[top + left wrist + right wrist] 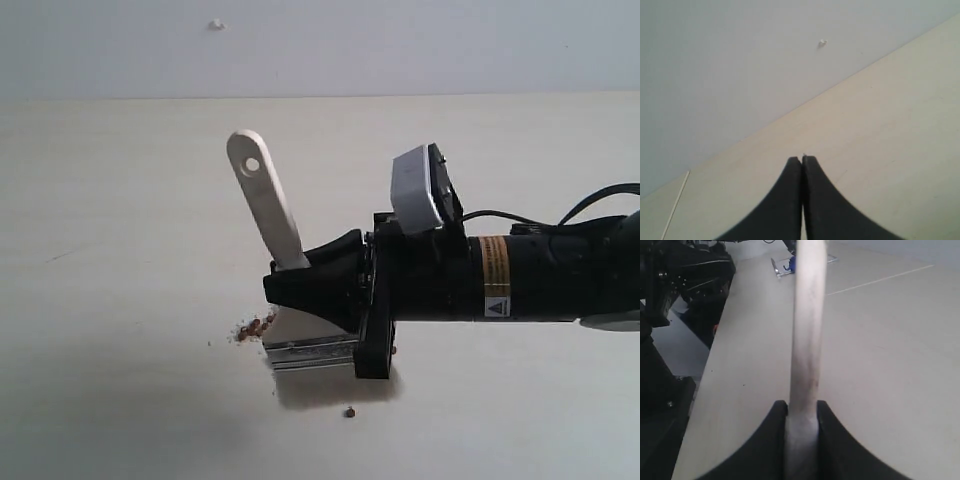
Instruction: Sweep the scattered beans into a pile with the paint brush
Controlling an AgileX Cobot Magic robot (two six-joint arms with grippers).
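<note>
The right end effector clamped the handle of the flat, pale wooden paint brush. The tiny reddish-brown beans lay clustered just beneath its fingertips on the beige tabletop. The left end effector was closed and empty.

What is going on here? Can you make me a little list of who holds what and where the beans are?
Right claw: shut on the paint brush, gripping its handle
Paint brush: end with the hole points up, wide end down by the table
Beans: small clump at the brush's left edge in the exterior view
Stray bean: alone, lower in that view
Left claw: shut, holding nothing
</note>
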